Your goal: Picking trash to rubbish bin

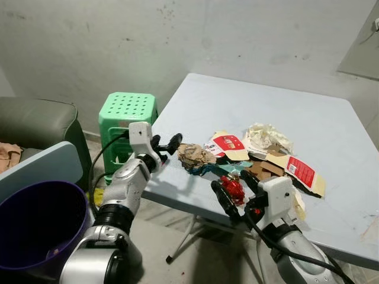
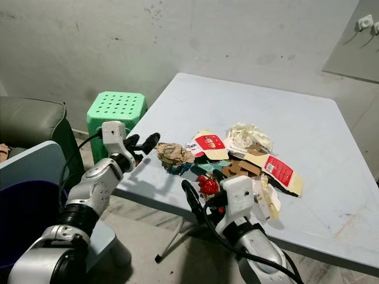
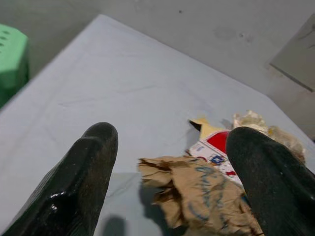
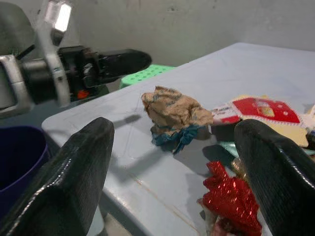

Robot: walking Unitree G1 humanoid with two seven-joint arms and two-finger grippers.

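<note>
The left gripper (image 1: 167, 144) is up at the left edge of the table (image 1: 237, 106), with its two black fingers spread wide and nothing between them. Just to its right lies a crumpled brown paper ball (image 1: 196, 155). The left wrist view looks straight at that ball (image 3: 197, 196) through the gap between the fingers, and a red and white packet (image 3: 216, 147) peeks out behind it.

The right gripper (image 1: 235, 190) is at the near edge of the table, also spread wide and holding nothing. A shiny red wrapper (image 1: 233, 187) lies between its fingers. The right wrist view shows the wrapper (image 4: 231, 201) close up. It also shows a bit of blue-green scrap (image 4: 172, 135) under the paper ball, with the other arm beyond.

More trash is piled to the right: a flat red and cream box (image 1: 299, 171) and crumpled white paper (image 1: 266, 137).

The purple rubbish bin (image 1: 35, 219) stands on the floor at the near left, well apart from the trash. A green stool (image 1: 126, 112) stands by the wall, and a grey sofa (image 1: 35, 121) is at the far left.
</note>
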